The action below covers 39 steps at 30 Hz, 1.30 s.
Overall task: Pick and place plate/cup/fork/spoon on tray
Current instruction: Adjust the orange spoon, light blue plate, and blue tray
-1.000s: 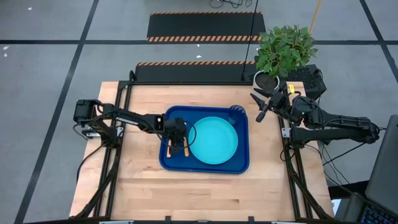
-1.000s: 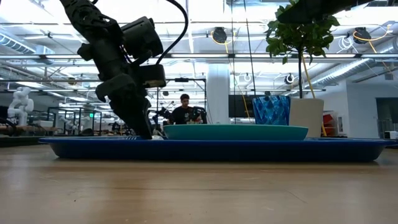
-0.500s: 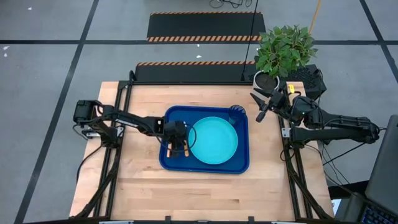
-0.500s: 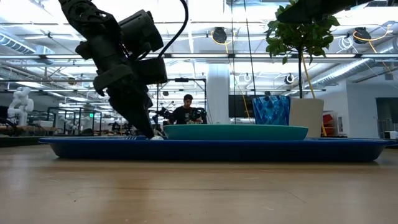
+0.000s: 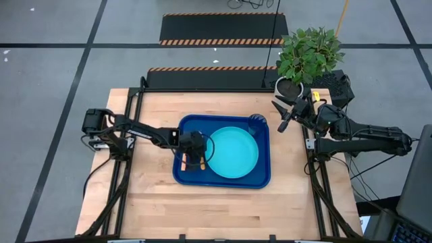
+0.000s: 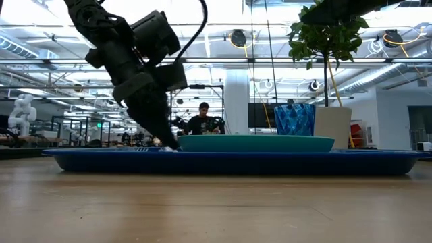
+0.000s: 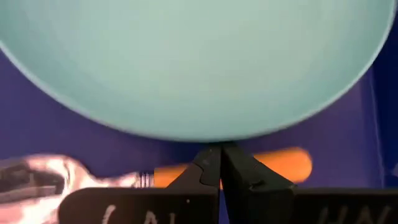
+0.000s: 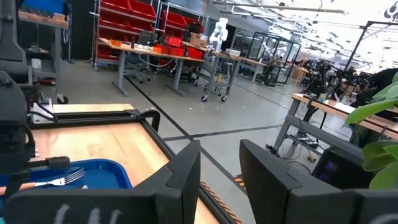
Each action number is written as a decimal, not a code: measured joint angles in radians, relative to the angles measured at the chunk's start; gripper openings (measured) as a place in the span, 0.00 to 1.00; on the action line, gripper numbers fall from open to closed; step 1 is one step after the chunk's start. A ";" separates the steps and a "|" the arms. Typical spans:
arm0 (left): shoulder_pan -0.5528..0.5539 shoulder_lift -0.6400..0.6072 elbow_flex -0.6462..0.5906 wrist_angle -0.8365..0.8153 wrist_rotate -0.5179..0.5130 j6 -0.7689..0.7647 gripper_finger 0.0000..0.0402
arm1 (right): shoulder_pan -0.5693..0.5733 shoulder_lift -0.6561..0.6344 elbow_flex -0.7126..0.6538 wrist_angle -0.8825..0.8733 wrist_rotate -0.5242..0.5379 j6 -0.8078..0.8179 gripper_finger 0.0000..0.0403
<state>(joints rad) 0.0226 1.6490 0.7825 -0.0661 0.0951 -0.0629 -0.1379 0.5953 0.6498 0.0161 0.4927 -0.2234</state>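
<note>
Colours, tabletop items
Tray [image 5: 260, 177] dk blue; plate [image 5: 233, 152] turquoise; cup [image 6: 293, 119] blue, translucent; utensil handle [image 7: 289, 163] orange; pot [image 6: 332, 123] white w/ green plant [image 5: 308, 52].

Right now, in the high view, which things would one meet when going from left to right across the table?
Left gripper over the tray's left part → plate → cup in the tray's far right corner → right gripper, beyond the tray → potted plant.

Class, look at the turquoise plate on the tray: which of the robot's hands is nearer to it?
Left. The left hand is down over the tray, right beside the plate. The right hand waits off the tray, near the potted plant.
</note>
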 joint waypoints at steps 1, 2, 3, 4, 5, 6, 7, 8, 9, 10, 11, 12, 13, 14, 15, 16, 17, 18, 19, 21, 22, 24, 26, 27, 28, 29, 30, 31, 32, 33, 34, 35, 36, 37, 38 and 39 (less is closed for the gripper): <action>-0.001 -0.001 0.002 0.006 0.000 0.001 0.00 | 0.000 0.000 0.000 0.000 0.000 0.000 0.26; -0.001 -0.001 0.002 0.002 0.000 0.000 0.00 | 0.000 0.000 0.000 0.000 0.000 -0.001 0.26; -0.001 -0.001 0.001 -0.005 0.000 0.000 0.00 | 0.000 0.000 0.000 0.002 0.000 -0.001 0.26; -0.001 -0.001 0.001 -0.010 0.000 -0.001 0.00 | 0.000 0.000 0.000 0.002 0.000 -0.001 0.26; -0.001 -0.001 0.001 -0.013 0.000 -0.003 0.00 | 0.000 0.000 0.000 0.002 0.000 -0.002 0.26; -0.001 -0.001 0.001 -0.014 0.000 -0.003 0.00 | 0.000 0.000 0.000 0.002 0.000 -0.002 0.26; -0.001 0.006 0.001 -0.012 0.000 -0.004 0.00 | 0.000 0.000 0.000 0.002 0.000 -0.002 0.26; -0.001 0.014 0.001 -0.011 0.000 -0.004 0.00 | 0.000 0.000 0.000 0.002 0.000 -0.002 0.26; -0.001 0.022 0.001 -0.017 -0.001 -0.004 0.00 | 0.000 0.000 0.000 0.002 0.000 -0.002 0.26; -0.001 0.029 0.000 -0.018 0.000 -0.004 0.00 | 0.000 0.000 0.000 0.002 0.000 -0.002 0.26; -0.001 0.040 0.001 -0.011 0.000 -0.004 0.00 | 0.000 0.000 0.000 0.002 0.000 -0.002 0.26; -0.001 0.049 0.002 -0.007 0.000 -0.004 0.00 | 0.000 0.000 0.000 0.002 0.000 -0.002 0.26; -0.001 0.055 0.002 -0.010 0.000 -0.004 0.00 | 0.000 0.000 0.000 0.002 0.000 -0.002 0.26; -0.001 0.062 0.002 -0.008 0.000 -0.006 0.00 | 0.001 0.000 0.000 0.002 0.000 -0.001 0.26; -0.001 0.065 0.003 -0.006 0.004 -0.007 0.00 | 0.000 0.000 0.000 0.002 0.000 -0.001 0.26; 0.000 0.066 0.003 -0.008 0.008 -0.007 0.00 | 0.000 0.000 0.000 0.002 0.000 -0.002 0.26; 0.000 0.066 0.003 -0.009 0.009 -0.007 0.00 | 0.000 0.000 0.000 0.002 0.000 -0.002 0.26; -0.001 0.066 0.003 -0.009 0.008 -0.008 0.00 | 0.001 0.000 0.000 0.002 0.000 -0.002 0.26; -0.001 0.066 0.003 -0.009 0.009 -0.008 0.00 | 0.001 0.000 0.000 0.002 0.000 -0.002 0.26; -0.001 0.064 0.003 -0.011 0.009 -0.009 0.00 | 0.001 0.000 0.000 0.002 0.000 -0.002 0.26; -0.001 0.064 0.003 -0.012 0.009 -0.009 0.00 | 0.001 0.000 0.000 0.002 0.000 -0.002 0.26; -0.001 0.064 0.003 -0.019 0.013 -0.009 0.00 | 0.001 0.000 0.000 0.002 0.000 -0.002 0.26; 0.000 0.064 0.003 -0.025 0.021 -0.011 0.00 | 0.001 0.000 0.000 0.002 0.000 -0.002 0.26; -0.001 0.064 0.003 -0.028 0.022 -0.014 0.00 | 0.001 0.000 0.000 0.002 0.000 -0.002 0.26; -0.001 0.064 0.003 -0.032 0.027 -0.018 0.00 | 0.001 0.000 0.000 0.002 0.000 -0.002 0.26; -0.002 0.064 0.003 -0.036 0.033 -0.023 0.00 | 0.001 0.000 0.000 0.002 0.000 -0.002 0.26; -0.005 0.064 0.003 -0.038 0.035 -0.027 0.00 | 0.001 0.000 0.000 0.002 0.000 -0.002 0.26; -0.009 0.064 0.003 -0.039 0.035 -0.028 0.00 | 0.001 0.000 0.000 0.002 0.000 -0.002 0.26; -0.013 0.064 0.003 -0.039 0.035 -0.029 0.00 | 0.001 0.000 0.000 0.002 0.000 -0.002 0.26; -0.018 0.064 0.003 -0.039 0.035 -0.030 0.00 | 0.001 0.000 0.000 0.002 0.000 -0.002 0.26; -0.022 0.064 0.003 -0.040 0.036 -0.035 0.00 | 0.001 0.000 0.000 0.002 0.000 -0.002 0.26; -0.026 0.064 0.002 -0.040 0.036 -0.039 0.00 | 0.001 0.000 0.000 0.002 0.000 -0.005 0.26; -0.030 0.064 0.002 -0.040 0.037 -0.045 0.00 | 0.001 0.000 0.000 0.002 0.000 -0.006 0.26; -0.034 0.064 0.002 -0.040 0.037 -0.048 0.00 | 0.001 0.000 0.000 0.002 0.000 -0.006 0.26; -0.038 0.064 0.002 -0.040 0.037 -0.051 0.00 | 0.001 0.000 0.000 0.002 0.000 -0.006 0.26; -0.041 0.064 0.002 -0.041 0.037 -0.052 0.00 | 0.001 0.000 0.000 0.002 0.000 -0.006 0.26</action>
<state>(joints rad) -0.0189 1.7130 0.7845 -0.1070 0.1322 -0.1150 -0.1368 0.5951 0.6495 0.0177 0.4928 -0.2291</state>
